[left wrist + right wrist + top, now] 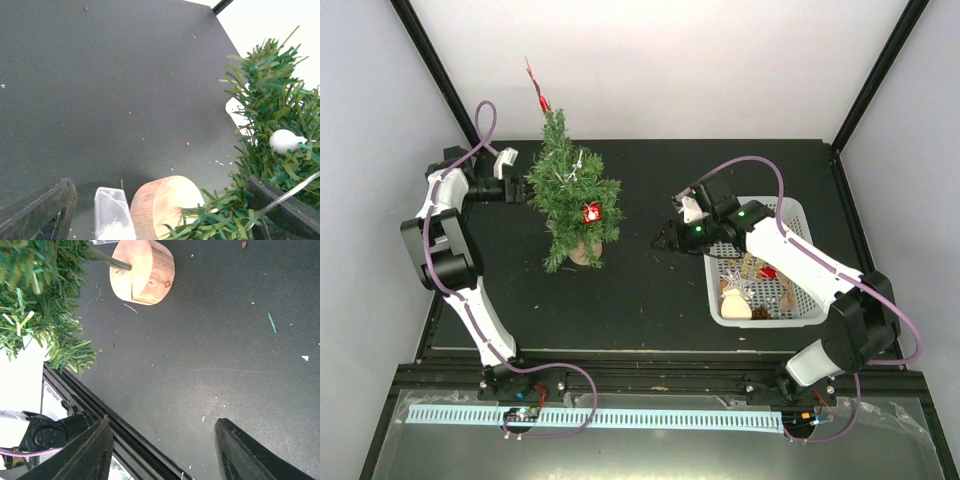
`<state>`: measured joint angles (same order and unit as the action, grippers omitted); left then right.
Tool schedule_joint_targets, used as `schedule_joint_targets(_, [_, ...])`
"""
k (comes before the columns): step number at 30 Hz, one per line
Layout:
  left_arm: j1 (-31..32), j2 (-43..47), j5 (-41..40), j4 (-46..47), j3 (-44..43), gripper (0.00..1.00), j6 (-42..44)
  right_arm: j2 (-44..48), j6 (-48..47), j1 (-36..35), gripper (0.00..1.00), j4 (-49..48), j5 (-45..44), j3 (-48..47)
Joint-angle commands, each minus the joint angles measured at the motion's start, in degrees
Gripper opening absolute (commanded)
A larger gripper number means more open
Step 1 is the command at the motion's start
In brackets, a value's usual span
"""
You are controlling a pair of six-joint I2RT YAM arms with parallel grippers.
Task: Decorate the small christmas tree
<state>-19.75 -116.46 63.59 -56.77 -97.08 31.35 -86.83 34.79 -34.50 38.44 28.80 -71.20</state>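
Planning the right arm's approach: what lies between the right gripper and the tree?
Nothing: only bare table separates the right gripper from the tree, per the top view.

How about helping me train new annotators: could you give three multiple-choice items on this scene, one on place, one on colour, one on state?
1. Where does the white plastic mesh basket sit?
A) right of the small green artificial christmas tree
B) left of it
C) behind it

2. What colour is the small ornament hanging on the tree's front?
A) blue
B) red
C) gold

3. How is the left pincer?
A) shut on a branch
B) out of view
C) open beside the tree

Answers: 1 A, the top view shows it at the black table's right side. 2 B, it is bright red against the needles. 3 C, its fingers stand wide apart.
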Motion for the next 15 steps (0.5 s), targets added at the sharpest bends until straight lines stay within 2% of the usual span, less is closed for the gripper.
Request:
schedule_joint_targets(1, [0.1,2.7,4.1,-3.8,1.6,0.92,4.3,-0.4,-0.6,0.1,0.57,-1.4,1.1,-0.4])
schedule_joint_targets(5, [-0.3,3.7,4.9,-6.4,1.9,0.92,6.3,-0.4,-0.7,0.1,0.57,-1.6,1.1,-0.4])
schedule_joint_targets(9, [-1.5,6.8,3.6,-0.5,5.1,0.94,1.8,-0.4,-0.6,0.2,0.58,-1.7,1.2,-0.3])
schedule_joint_targets(11, [-2.0,7.2,3.7,-0.6,4.8,0.95,2.1,-0.3,-0.6,0.2,0.58,-1.6,1.2,-0.2])
schedule_joint_targets(13, [-2.4,6.4,5.0,-5.0,2.7,0.95,5.8,-0.1,-0.6,0.1,0.58,-1.6,1.1,-0.1])
schedule_joint_targets(15, [-2.5,4.7,5.9,-13.1,-0.6,0.95,11.4,0.1,-0.5,0.1,0.58,-1.5,1.1,0.0])
